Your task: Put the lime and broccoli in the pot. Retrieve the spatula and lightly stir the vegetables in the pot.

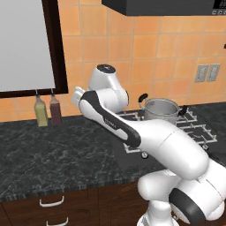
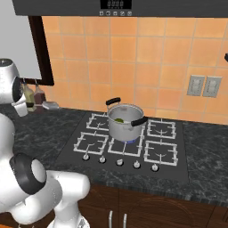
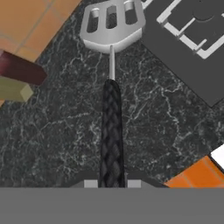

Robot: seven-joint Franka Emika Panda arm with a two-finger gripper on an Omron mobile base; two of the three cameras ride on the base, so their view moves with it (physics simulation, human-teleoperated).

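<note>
Hand view looks down the black handle of the spatula (image 3: 111,87), which runs up from between the two finger tips at the bottom edge; the hand (image 3: 112,183) is closed narrow on that handle. A thin silver neck joins the handle to the flat slotted head, which hangs above the dark marbled bench (image 3: 65,131) near the corner of the black stove (image 3: 192,48). Whether the head touches the bench cannot be told from this angle. To the left of the head lie the bases of two bottles, a dark red bottle (image 3: 19,69) and a yellow-green bottle (image 3: 13,89), side by side against the orange tiled wall.

From the right base view, the silver spatula head (image 2: 51,105) pokes out past the arm's white wrist at the left, just beside the two bottles and above the bench at the left of the stove.

The steel pot (image 2: 124,121) stands on the stove's back middle burner, well apart from the hand, with its black handles pointing back-left and front-right. Inside it, the lime (image 2: 119,120) shows as a small yellow-green patch low against the wall. The broccoli cannot be made out.

In the left base view the arm folds over the bench, with the pot (image 1: 160,109) behind its elbow.
</note>
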